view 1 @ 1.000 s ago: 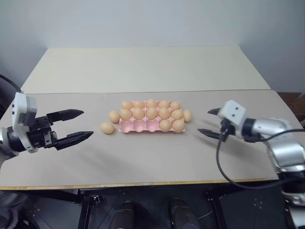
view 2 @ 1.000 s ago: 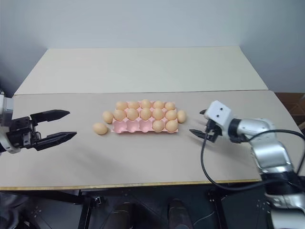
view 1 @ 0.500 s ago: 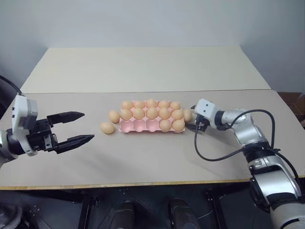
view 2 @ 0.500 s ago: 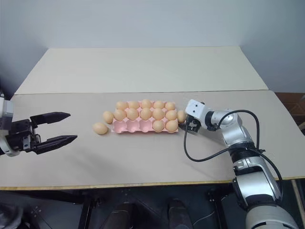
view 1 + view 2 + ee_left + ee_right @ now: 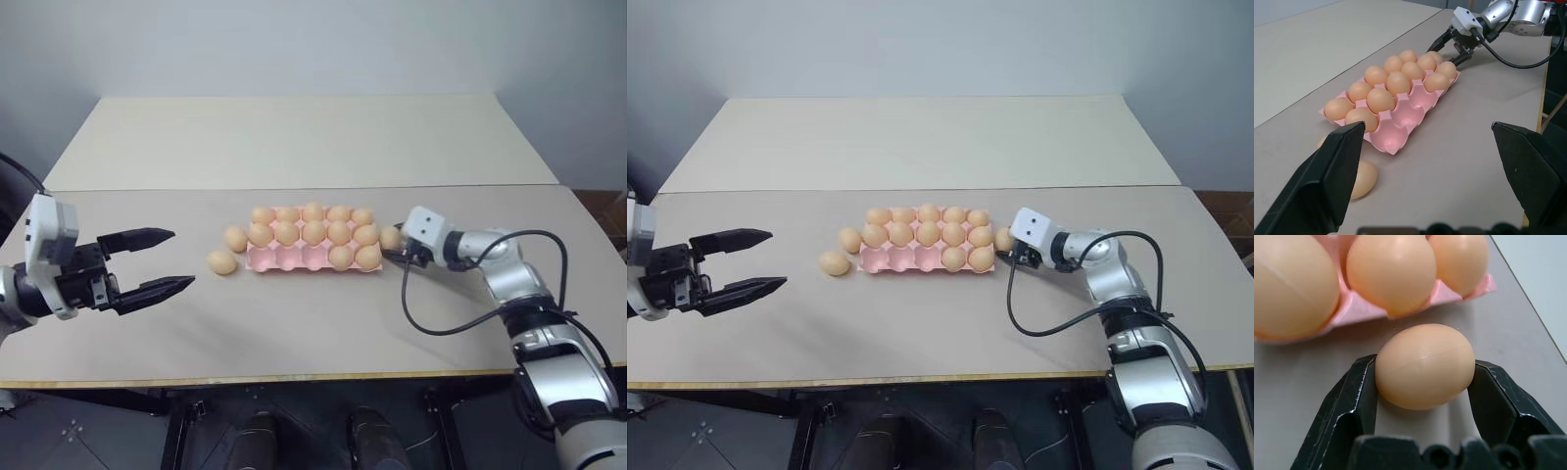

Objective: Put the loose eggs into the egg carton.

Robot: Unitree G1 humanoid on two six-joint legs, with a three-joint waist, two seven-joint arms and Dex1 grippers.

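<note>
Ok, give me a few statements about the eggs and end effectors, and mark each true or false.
1. The right end effector has its fingers against both sides of a loose egg on the table at the egg carton's right end. True.
2. The left end effector holds an egg. False: it is open and empty, apart from every egg.
3. The egg carton's front row has three empty cups. True.
4. No egg lies on the table left of the egg carton. False: two loose eggs lie there.
</note>
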